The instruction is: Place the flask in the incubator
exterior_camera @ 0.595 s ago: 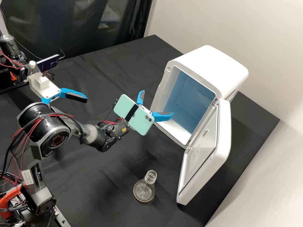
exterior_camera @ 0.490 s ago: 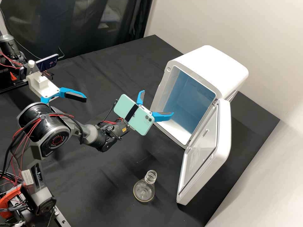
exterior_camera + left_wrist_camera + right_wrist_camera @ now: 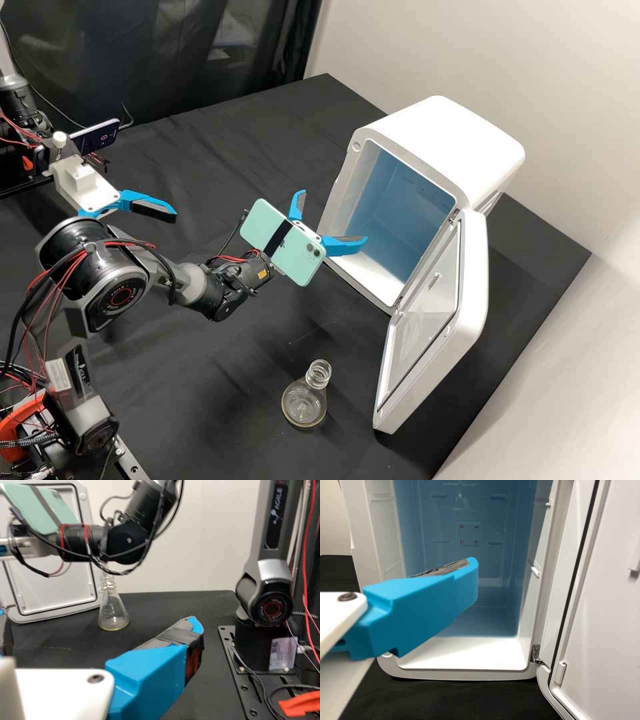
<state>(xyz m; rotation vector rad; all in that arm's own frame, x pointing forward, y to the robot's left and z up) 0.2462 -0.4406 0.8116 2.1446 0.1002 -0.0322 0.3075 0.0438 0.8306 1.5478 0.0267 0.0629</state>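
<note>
Flask upright, seemingly empty, beside incubator door

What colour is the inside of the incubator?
Light blue, inside a white shell. The incubator shows it best in the right wrist view.

Black bench, white wall

The right arm is dark grey, its round joint ringed in red, with red and black cables looping alongside. The right tool is white with bright blue fingers, dark-padded, a screw head in its plate.
</note>
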